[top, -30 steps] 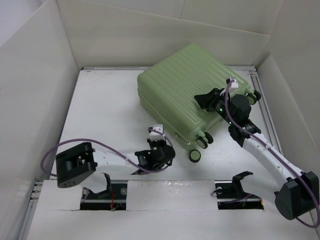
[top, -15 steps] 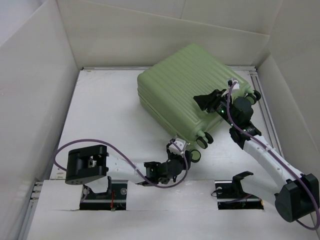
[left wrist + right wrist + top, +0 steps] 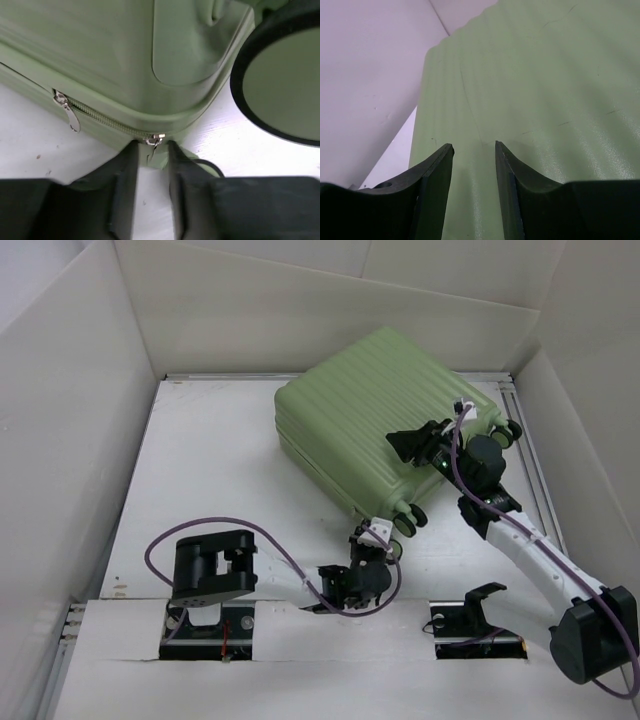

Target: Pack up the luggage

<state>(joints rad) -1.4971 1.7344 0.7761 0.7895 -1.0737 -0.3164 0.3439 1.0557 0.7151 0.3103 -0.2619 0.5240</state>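
From overhead, the pale green ribbed hard-shell suitcase (image 3: 360, 420) lies shut and flat on the white table (image 3: 220, 470). Its wheeled end is directly ahead of my left claw (image 3: 382, 545), and its broad top is under my right claw (image 3: 400, 447). In the left wrist view the claw stands narrow, with a small silver zipper pull (image 3: 156, 140) hanging between its black fingertips (image 3: 127, 165) but not yet pinched. A second silver pull (image 3: 71, 114) sits off to the claw's left along the zip, and a black-rimmed green caster wheel (image 3: 282, 90) looms to its upper right. I judge the pull thin and loose: if I close off-centre it may swing aside and I catch nothing, or nip the seam instead. In the right wrist view that claw is moderately spread and empty over the ribbed shell, and I cannot tell whether it presses down. If it does not, a tug on the zip could drag the whole case toward my left claw.
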